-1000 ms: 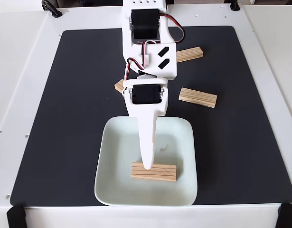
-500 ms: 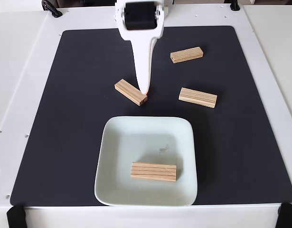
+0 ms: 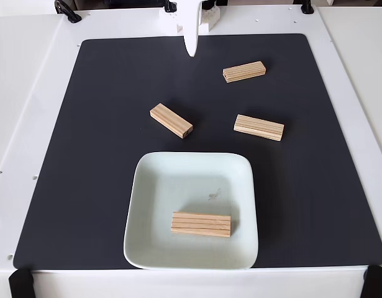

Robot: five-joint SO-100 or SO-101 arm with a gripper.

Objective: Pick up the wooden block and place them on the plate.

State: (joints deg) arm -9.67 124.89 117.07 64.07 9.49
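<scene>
Fingers: the gripper (image 3: 190,51) shows as one white tip at the top edge; apart or together, I cannot tell.
Blocks: one block (image 3: 201,224) lies on the plate (image 3: 147,205); three on the dark mat (image 3: 97,155).
Advice: come down squarely over the nearest block (image 3: 171,120), fingers across its narrow sides.

A: What is sitting in the way on the black mat (image 3: 85,155)?

B: Three loose wooden blocks are lying above the plate (image 3: 147,236): an angled block (image 3: 171,120) near the middle, a second block (image 3: 258,127) to its right, a far block (image 3: 244,71) toward the top. Open lanes of bare mat are running between them.

A: And the plate?

B: One plated block (image 3: 201,224) is occupying its lower middle; its upper half is lying bare.

A: The sides?

B: Broad strips of mat are lying open left and right in the fixed view. The gripper (image 3: 190,51) is hanging over the top edge, well apart from every block.
</scene>
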